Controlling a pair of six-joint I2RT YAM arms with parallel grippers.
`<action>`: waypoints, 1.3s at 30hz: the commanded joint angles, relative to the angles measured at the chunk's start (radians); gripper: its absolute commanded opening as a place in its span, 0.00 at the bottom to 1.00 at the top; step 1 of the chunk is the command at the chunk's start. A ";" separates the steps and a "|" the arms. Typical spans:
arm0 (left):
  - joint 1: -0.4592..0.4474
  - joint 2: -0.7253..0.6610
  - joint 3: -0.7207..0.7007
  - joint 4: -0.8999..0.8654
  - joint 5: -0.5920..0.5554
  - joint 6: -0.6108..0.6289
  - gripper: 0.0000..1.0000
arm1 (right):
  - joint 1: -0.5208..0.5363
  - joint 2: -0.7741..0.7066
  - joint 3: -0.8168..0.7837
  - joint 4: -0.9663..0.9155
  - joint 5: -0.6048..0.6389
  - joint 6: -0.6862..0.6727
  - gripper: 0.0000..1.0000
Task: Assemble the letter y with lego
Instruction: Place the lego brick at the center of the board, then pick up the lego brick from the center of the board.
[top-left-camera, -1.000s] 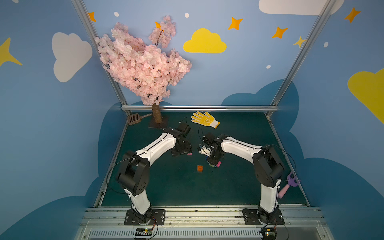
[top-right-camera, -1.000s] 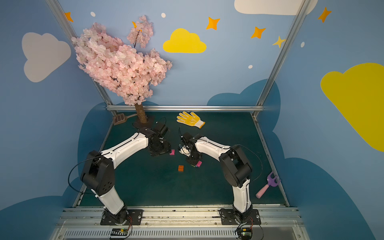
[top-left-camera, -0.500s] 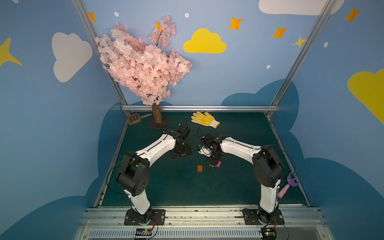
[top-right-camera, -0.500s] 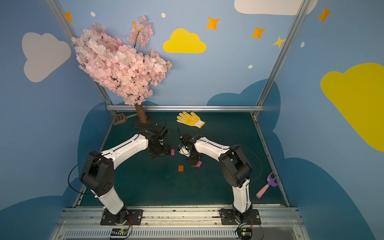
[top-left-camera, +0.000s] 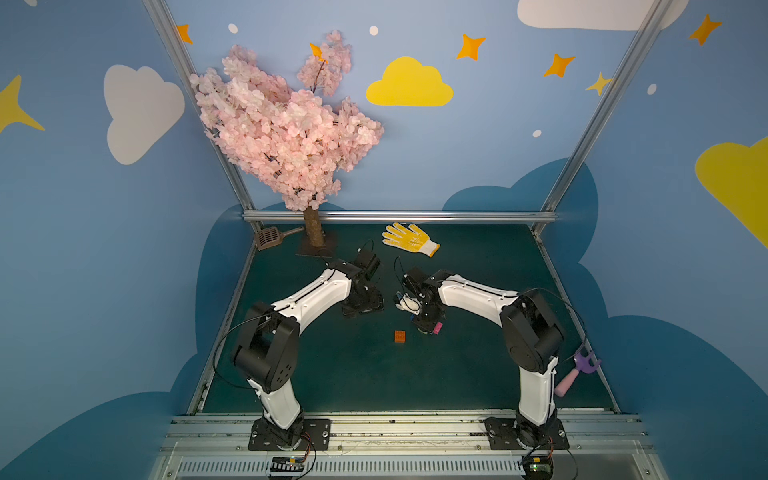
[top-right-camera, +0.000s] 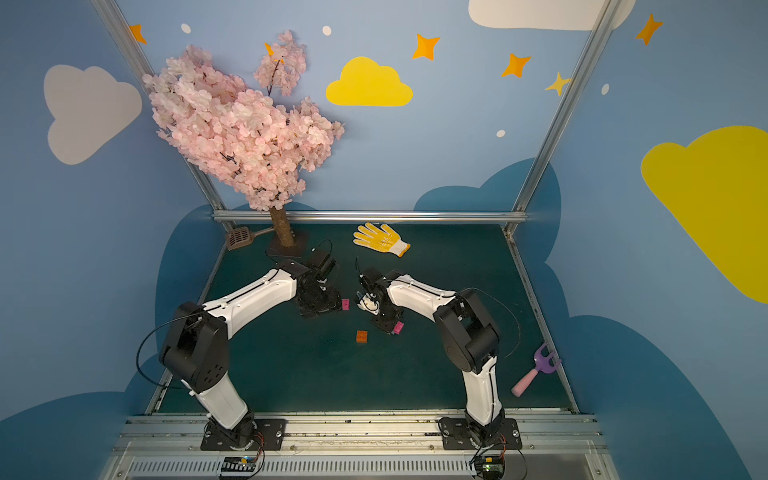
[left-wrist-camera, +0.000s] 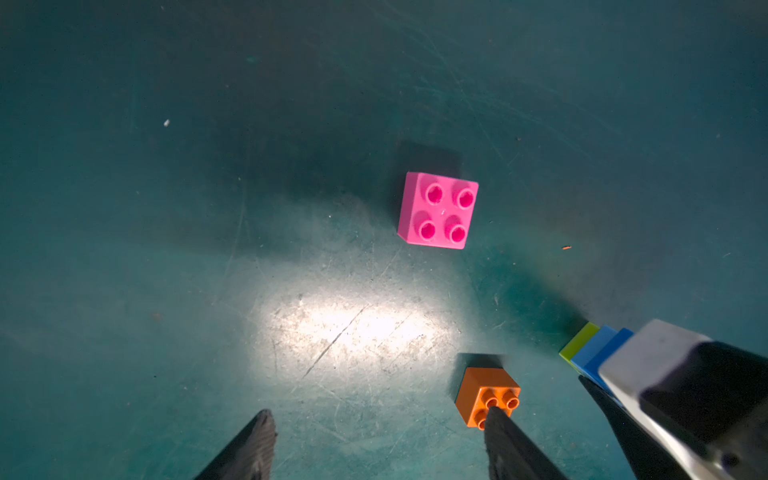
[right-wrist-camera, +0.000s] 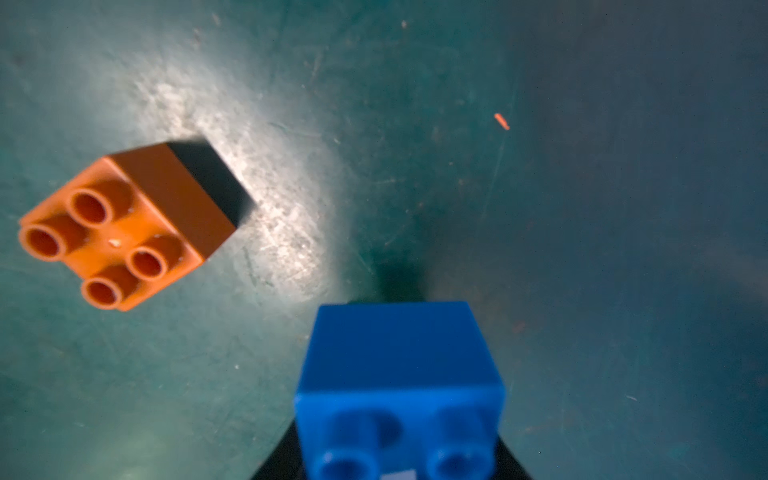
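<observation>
Evidently right fingers (right-wrist-camera: 279, 467) grip dark blue brick (right-wrist-camera: 399, 365) beside orange brick (right-wrist-camera: 124, 226).

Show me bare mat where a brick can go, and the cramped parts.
Free: the wide strip between the metal front rail and the small orange studded brick; also the far corner right of the yellow knit glove. Crowded: the middle, between left tool and right tool.
</observation>
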 joint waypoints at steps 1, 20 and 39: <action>0.005 -0.025 -0.008 0.000 0.010 0.010 0.79 | 0.005 0.013 0.015 0.000 0.001 0.005 0.41; 0.006 -0.023 -0.022 0.010 0.007 0.008 0.79 | 0.005 0.059 0.057 -0.009 0.016 0.053 0.39; 0.005 -0.013 -0.017 0.014 0.011 0.006 0.79 | 0.007 0.028 0.082 -0.046 0.021 0.043 0.01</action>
